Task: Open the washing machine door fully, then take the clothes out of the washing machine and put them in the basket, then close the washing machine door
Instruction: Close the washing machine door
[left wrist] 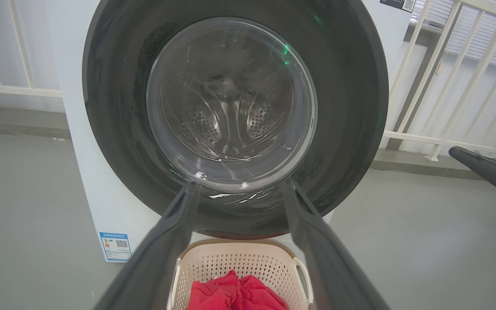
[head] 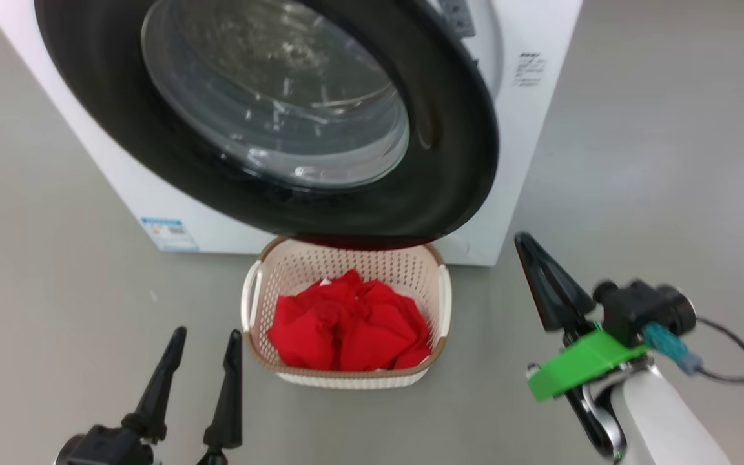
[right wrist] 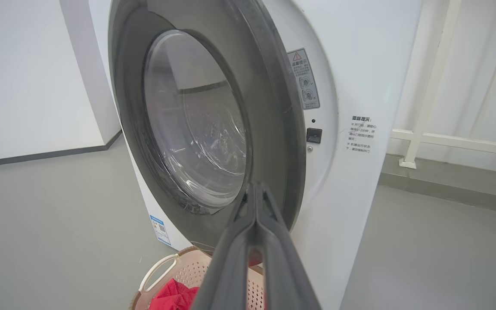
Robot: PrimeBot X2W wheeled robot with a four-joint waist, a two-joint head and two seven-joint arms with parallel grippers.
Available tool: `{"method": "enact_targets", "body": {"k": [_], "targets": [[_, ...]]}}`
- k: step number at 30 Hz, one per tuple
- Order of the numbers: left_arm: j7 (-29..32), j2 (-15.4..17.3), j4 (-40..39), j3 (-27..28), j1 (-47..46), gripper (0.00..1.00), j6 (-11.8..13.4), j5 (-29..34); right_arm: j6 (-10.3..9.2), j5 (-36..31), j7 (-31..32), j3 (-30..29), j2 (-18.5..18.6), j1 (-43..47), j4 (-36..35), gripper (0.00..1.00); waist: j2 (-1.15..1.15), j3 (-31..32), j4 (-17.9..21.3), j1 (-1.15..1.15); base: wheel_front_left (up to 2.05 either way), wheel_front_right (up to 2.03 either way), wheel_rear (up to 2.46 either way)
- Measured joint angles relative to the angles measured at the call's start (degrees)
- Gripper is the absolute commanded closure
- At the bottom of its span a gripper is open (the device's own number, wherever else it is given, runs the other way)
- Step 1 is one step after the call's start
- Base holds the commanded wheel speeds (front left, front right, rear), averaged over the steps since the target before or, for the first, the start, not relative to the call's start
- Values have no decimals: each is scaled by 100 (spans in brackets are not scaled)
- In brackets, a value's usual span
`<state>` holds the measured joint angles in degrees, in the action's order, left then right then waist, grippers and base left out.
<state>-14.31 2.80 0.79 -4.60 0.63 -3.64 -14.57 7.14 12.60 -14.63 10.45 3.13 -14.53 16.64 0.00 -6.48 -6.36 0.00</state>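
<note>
We saw a wide glossy black rim around clear glass on the washing machine door [head: 449,161]. The washing machine [head: 533,142] was white, with a small blue-and-white label sticker [head: 170,234]. Ahead of the black jaws of our left gripper [head: 208,332], the basket [head: 320,265] was cream-white, patterned with rows of small holes under a brown rim, and the clothes [head: 346,323] in it were bright red. Behind the black jaws of the right gripper [head: 526,245] sat a bright green bracket [head: 578,363]. The floor [head: 55,290] was plain grey.
</note>
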Motion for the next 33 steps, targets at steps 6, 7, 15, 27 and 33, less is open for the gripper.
{"method": "enact_targets", "body": {"k": [6, 7, 15, 27, 33], "targets": [[0, -3, -48, -81, -196, 0, -1, 18, 0, -19, 0, 172, 12, -700, 460, 100, 0, -305, -200, 0, 0, 0, 0], [0, -4, -67, -85, -219, 0, -1, 3, 0, -22, 0, 176, 16, -806, 509, 100, 0, -352, -232, 0, 0, 0, 0], [0, -10, -142, -90, -376, 0, -44, -4, 0, -82, 0, 271, 110, -1514, 747, 100, 0, -700, -464, 0, 0, 0, 0], [0, -23, -176, -190, -624, 0, -51, -64, 16, -154, 0, 127, 371, -2420, 1183, 100, 0, -1153, -719, 0, 0, 0, 0], [0, -25, -185, -268, -669, 0, -51, -64, 16, -164, 0, 37, 386, -2880, 1463, 100, 0, -1289, -802, 0, 0, 0, 0]]}}
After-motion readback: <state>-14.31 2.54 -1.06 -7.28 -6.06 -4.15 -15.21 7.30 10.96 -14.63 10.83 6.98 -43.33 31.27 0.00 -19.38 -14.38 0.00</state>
